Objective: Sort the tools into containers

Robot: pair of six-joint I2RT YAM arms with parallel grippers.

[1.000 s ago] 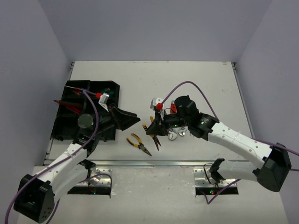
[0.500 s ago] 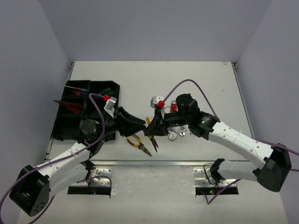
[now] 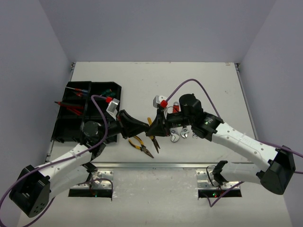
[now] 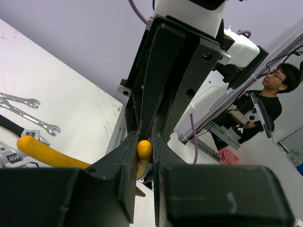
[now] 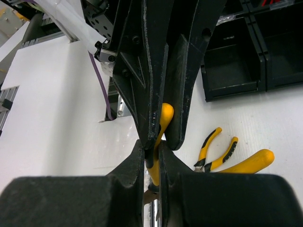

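Observation:
A pair of yellow-handled pliers (image 3: 153,134) hangs above the table centre, gripped from both sides. My right gripper (image 3: 154,130) is shut on one handle (image 5: 165,114). My left gripper (image 3: 147,126) is shut on the rounded end of that same handle (image 4: 144,149), tip to tip with the right one. The pliers' other handle (image 4: 45,151) sticks out free. A second yellow-handled pliers (image 3: 140,145) lies on the table just below the grippers. The black organizer tray (image 3: 66,126) stands at the left, with red screwdrivers (image 3: 71,108) and a green-handled one (image 3: 108,90) in its compartments.
Silver wrenches (image 3: 178,136) lie on the table under my right arm, with a red-handled tool (image 3: 175,109) behind it. Purple cables loop over both arms. A person (image 4: 265,90) sits beyond the table in the left wrist view.
My left arm swung right from the tray to meet the right gripper, and its jaws went from open to shut on the pliers handle. The right gripper kept its hold.

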